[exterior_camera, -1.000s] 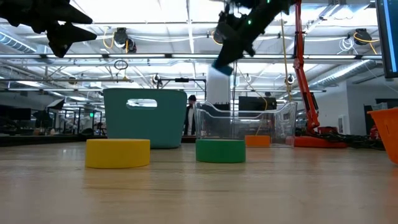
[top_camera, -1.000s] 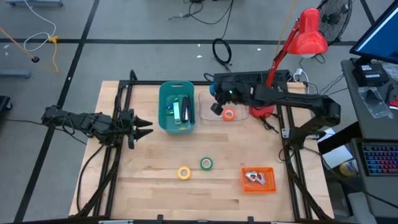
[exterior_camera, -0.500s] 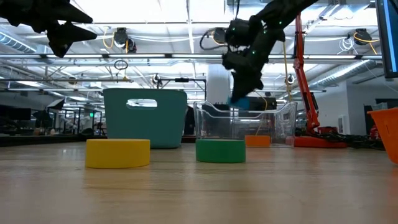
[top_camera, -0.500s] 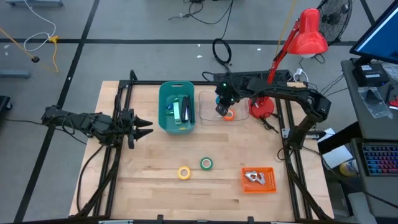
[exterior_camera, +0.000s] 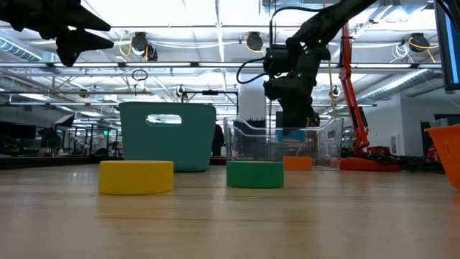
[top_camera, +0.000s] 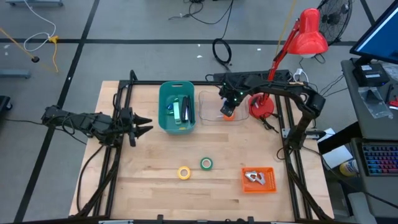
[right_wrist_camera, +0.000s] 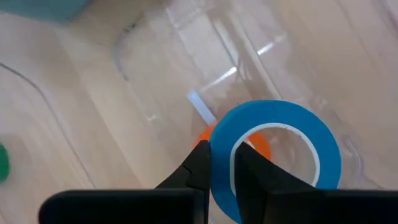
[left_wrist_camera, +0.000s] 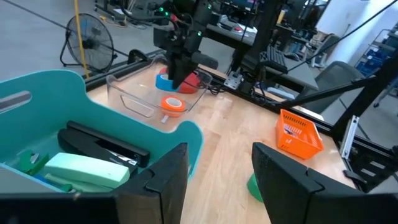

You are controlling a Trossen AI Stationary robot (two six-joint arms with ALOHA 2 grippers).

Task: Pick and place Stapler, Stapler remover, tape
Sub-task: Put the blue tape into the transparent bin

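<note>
Blue tape roll (right_wrist_camera: 277,158) is sitting between the two fingers (right_wrist_camera: 198,167) of the right gripper (right_wrist_camera: 219,169), which are closing on its rim, one finger outside the ring and one inside its pale centre, so the jaws are standing only a little apart. The right gripper (top_camera: 228,107) is hanging inside the clear plastic bin (top_camera: 211,99), pointing down, and the orange tape roll (right_wrist_camera: 260,146) is lying on the bin floor just below and behind the fingertips. In the low view the blue roll (exterior_camera: 291,134) is showing under the gripper, just inside the top of the clear walls, with the orange roll (exterior_camera: 297,162) below it. The green tape roll (top_camera: 206,163) and the yellow tape roll (top_camera: 184,173) are lying on the wooden table (top_camera: 149,180), well apart from these fingers. The left gripper (top_camera: 144,126) is waiting beside the teal basket (top_camera: 166,93), its fingers (left_wrist_camera: 165,180) standing open and holding nothing; the stapler (left_wrist_camera: 102,146) is lying in the basket just ahead of them. An orange tray (top_camera: 266,185) is standing near the table's front corner.
</note>
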